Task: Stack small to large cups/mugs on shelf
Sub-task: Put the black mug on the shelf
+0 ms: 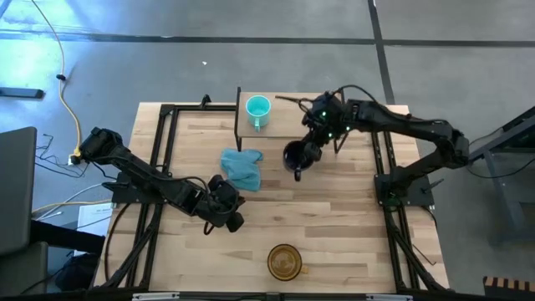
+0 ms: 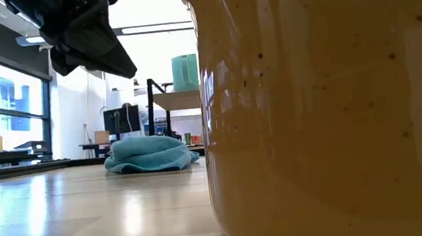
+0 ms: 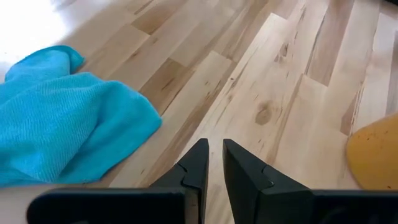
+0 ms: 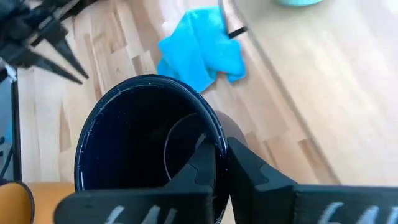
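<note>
Your right hand (image 4: 221,163) pinches the black mug (image 1: 297,155) by its rim beside the shelf (image 1: 284,121) for stacking; left hand (image 3: 215,167), nearly closed, holds nothing

No text, label, brand, number or sign can be read anywhere.

A grey floor (image 1: 435,58) surrounds the table; bright windows (image 2: 13,99) light the room.

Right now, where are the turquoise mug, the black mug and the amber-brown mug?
turquoise mug (image 1: 257,108), high view, on its open rim, standing on the shelf.
black mug (image 4: 146,140), right wrist view, on its dark inside, held at the rim.
amber-brown mug (image 1: 284,261), high view, on its inside, near the table's front edge.
</note>
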